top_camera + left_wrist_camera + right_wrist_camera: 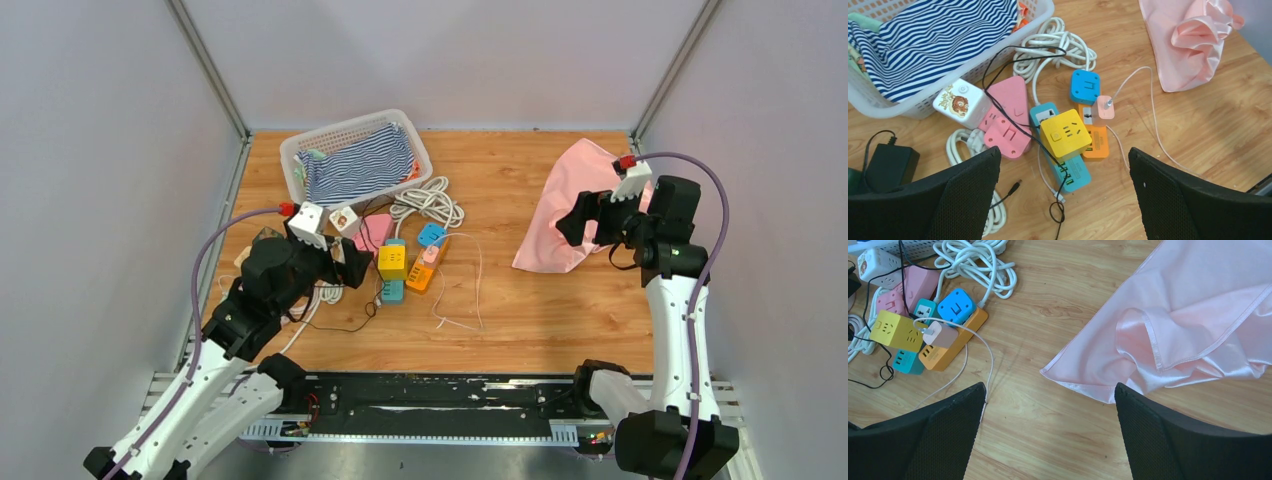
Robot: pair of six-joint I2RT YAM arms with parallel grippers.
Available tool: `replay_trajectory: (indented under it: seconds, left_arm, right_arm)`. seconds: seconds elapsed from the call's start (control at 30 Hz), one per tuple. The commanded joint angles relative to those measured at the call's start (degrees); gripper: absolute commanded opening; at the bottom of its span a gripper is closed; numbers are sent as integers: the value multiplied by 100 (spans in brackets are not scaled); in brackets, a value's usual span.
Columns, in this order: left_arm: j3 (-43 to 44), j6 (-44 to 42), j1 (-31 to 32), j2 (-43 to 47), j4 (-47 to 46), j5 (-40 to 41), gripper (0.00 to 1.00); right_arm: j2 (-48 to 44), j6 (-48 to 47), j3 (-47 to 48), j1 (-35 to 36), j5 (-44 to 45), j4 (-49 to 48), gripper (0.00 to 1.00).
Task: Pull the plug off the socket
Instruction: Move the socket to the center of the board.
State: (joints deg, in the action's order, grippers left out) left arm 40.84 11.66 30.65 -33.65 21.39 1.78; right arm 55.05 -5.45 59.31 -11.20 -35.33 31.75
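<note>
White basket (908, 107) holds striped cloth (938, 35). On the wooden tabletop (1198, 125) (grey walls (90, 150) around), the pale plug (1104, 107) sits in the orange socket strip (1096, 145). Left end effector (1063, 165) and right end effector (1050, 395) gape wide, empty.

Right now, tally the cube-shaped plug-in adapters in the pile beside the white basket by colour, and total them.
White plastic cube adapter with a cartoon sticker: 1
Yellow plastic cube adapter: 1
Blue plastic cube adapter: 1
Pale pink charger cube with a thin white cable: 1
Total: 4
</note>
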Motion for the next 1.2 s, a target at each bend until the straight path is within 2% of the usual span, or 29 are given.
replay_trajectory:
  seconds: [0.0, 0.2, 0.3, 0.37, 0.47, 0.53, 0.7, 0.83, 1.07, 1.17]
  left_arm:
    - [-203, 204, -32, 134, -486, -319, 100]
    - [-563, 805, -26, 237, -1079, -859, 100]
    - [-859, 1311, -25, 62, -1555, -1312, 100]
    - [-1009, 1631, -24, -72, -1976, -1683, 100]
    - [-937, 1752, -11, -376, -1994, -1866, 100]
    - [-929, 1623, 92, -553, -1997, -1789, 100]
    - [-628, 1094, 645, -1240, -1557, -617, 100]
    - [-202, 846, 1426, -1865, -1265, 398, 100]
    - [1027, 352, 3015, -3275, -160, 3232, 100]
    - [1261, 303, 3137, -3679, 22, 3393, 100]
  right_arm:
    - [-58, 99, 98, 45, -127, -75, 100]
    - [-103, 47, 69, 40, -418, -72, 100]
    - [-115, -195, -80, 39, -898, -169, 100]
    - [-119, -515, -275, 48, -1485, -350, 100]
    - [-91, -1608, -559, 111, -2520, -229, 100]
    - [-115, -2160, -634, 323, -2605, 187, 100]
    - [-374, -2591, -1026, 460, -2252, 207, 100]
    - [-377, -2656, -1079, 583, -1984, 219, 100]
    - [-381, -2808, -1124, 861, -1614, 298, 100]
    - [-423, -2847, -1139, 912, -1612, 315, 100]
